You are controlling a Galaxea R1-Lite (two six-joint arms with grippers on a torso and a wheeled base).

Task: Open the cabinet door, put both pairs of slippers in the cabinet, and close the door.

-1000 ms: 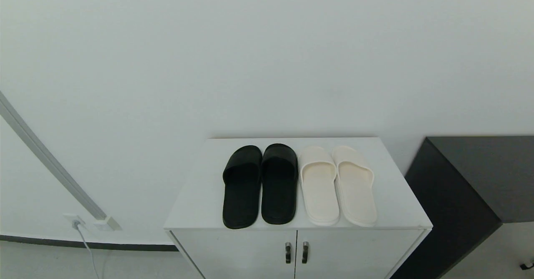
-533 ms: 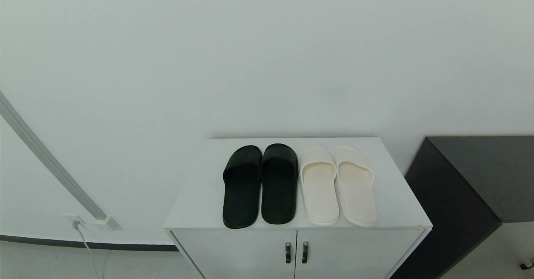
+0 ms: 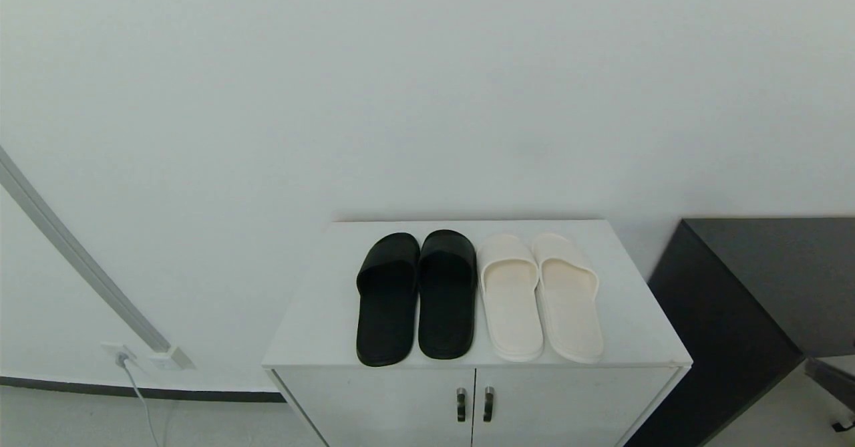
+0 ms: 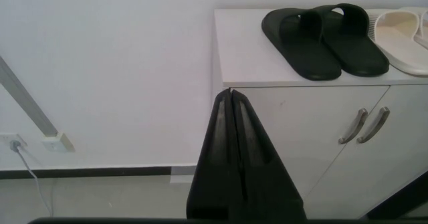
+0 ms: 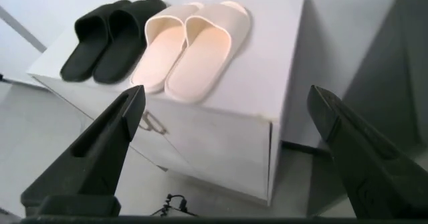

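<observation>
Cabinet (image 3: 314,327) stands against the white wall, both doors shut. The two metal handles (image 3: 475,404) sit side by side at the centre seam.

On the cabinet top we find both pairs, toes toward the wall and heels at the front edge. The black slippers (image 3: 387,313) lie on the left half. The cream slippers (image 3: 511,307) lie just beside them on the right, inner edges touching or nearly so. Each pair lies flat, its two slippers pressed together.

Left gripper (image 4: 231,93): fingers pressed together, nothing between them. We see it off the cabinet's left front corner and above the level of the top. The tips point at the corner edge and stand apart from it. The black pair lies beyond it on the top, and the handles are off toward the middle of the front. No contact with either.

Right gripper (image 5: 227,97): fingers spread wide, holding nothing. It hangs out from the cabinet's right front corner, higher than the top. We see the cream pair and that corner framed between the two fingers, with the black pair farther along. It is well apart from slippers, doors and handles.

A dark cabinet (image 3: 748,280) stands to the right of the white one. A wall socket with a plugged cable (image 3: 120,355) sits low on the left.
</observation>
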